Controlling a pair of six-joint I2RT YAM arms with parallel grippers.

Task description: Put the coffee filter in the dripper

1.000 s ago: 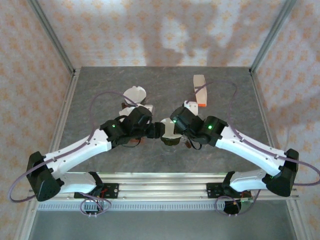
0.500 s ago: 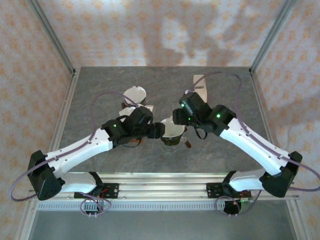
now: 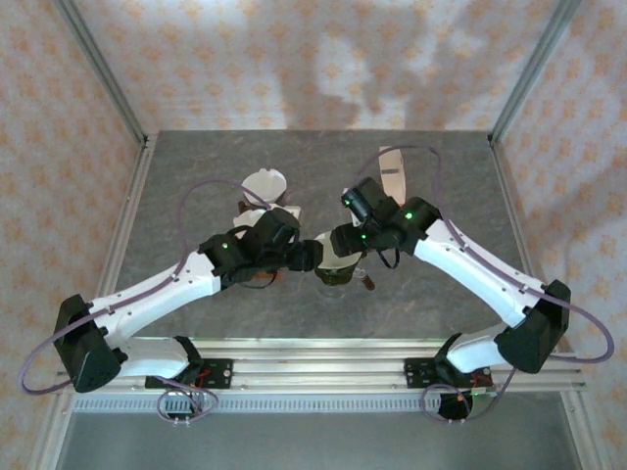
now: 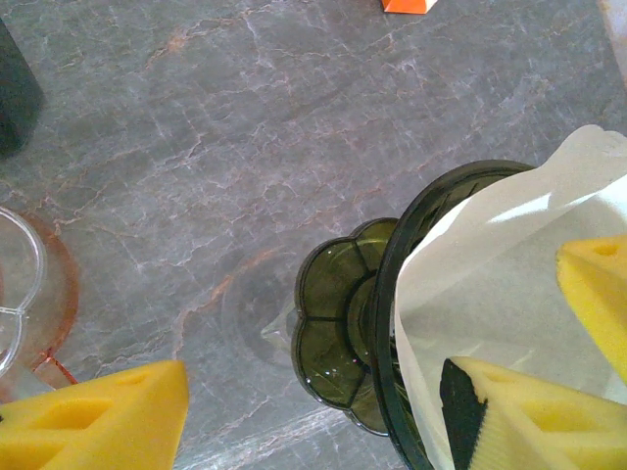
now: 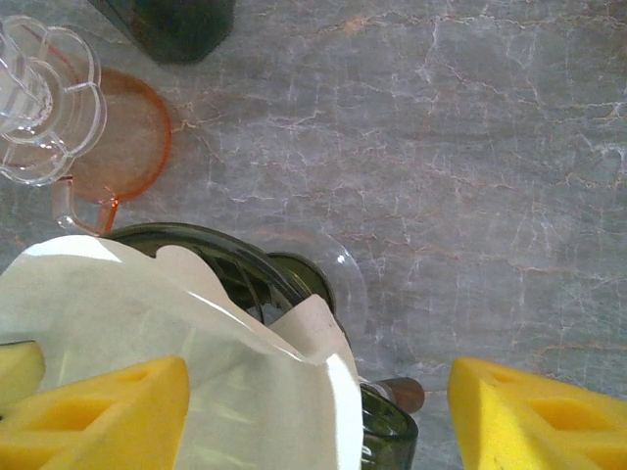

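The left fingers (image 4: pixel 98 421) are spread wide and hold nothing. One yellow finger sits inside the dripper's (image 4: pixel 338 323) mouth, over the white paper. The other hangs well to the outer side of the dripper, above the grey marbled tabletop (image 4: pixel 294 147). The right fingers (image 5: pixel 98 411) are spread just as wide and are also empty. One hangs over the paper at the dripper's mouth and the other is off beside the dripper, over bare tabletop. Whether either inner finger actually touches the paper cannot be told. The coffee filter (image 5: pixel 147 323) sits inside the dark green glass dripper, opened into a cone. Its upper edge stands above the rim and one flap folds over the rim on the side of the right arm. From above, both sets of fingers meet at the dripper from opposite sides. Beyond the dripper stands an orange-tinted glass cup (image 5: pixel 127 137) with a handle, and a clear scalloped glass piece (image 5: pixel 39 108) is beside it.
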